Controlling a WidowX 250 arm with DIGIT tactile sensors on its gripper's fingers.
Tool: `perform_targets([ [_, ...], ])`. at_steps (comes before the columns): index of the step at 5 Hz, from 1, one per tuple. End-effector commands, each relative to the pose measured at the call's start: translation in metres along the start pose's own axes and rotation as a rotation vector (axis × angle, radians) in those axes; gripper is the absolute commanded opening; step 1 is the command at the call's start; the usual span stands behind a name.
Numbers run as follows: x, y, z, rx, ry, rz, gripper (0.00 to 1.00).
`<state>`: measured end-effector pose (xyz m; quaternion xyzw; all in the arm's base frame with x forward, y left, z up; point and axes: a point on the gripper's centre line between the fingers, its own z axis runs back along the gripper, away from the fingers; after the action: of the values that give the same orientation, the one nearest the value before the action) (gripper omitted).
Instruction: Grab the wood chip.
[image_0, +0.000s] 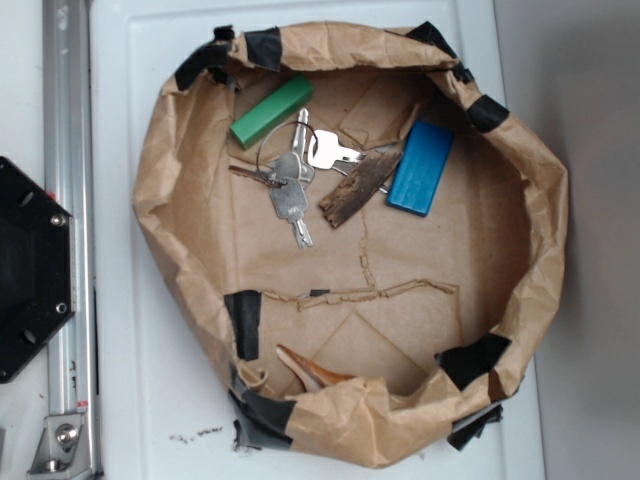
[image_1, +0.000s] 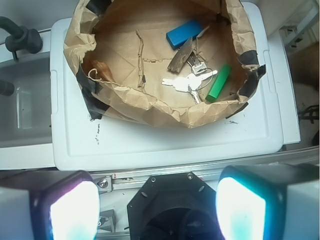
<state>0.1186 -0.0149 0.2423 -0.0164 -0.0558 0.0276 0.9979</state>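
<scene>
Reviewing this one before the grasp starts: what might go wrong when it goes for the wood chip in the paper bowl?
1. The wood chip lies against the blue block and touches the keys, so closing fingers may catch a neighbour instead.
2. It lies flat on the paper, leaving little edge to grip; it may slip.
3. The pincer, open and well outside the bowl, must clear the crumpled paper wall and could snag it.

Even, soft daylight — end effector (image_1: 157, 202) fingertips glare, blurred — mild grain overall.
</scene>
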Motion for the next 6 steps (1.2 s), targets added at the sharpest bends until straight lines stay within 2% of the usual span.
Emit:
perform_targets([
  [1,0.000,0.000,0.000,0.000,0.000,0.000,1.00],
  [2,0.048,0.010,-0.028,0.021,0.014,0.221,1.00],
  [4,0.134,0.026,-0.081,-0.031,0.022,0.510,1.00],
  [5,0.142,0.041,-0.110,-0.012,-0.014,0.604,1.00],
  [6,0.143,0.055,-0.143,-0.035,0.028,0.601,1.00],
])
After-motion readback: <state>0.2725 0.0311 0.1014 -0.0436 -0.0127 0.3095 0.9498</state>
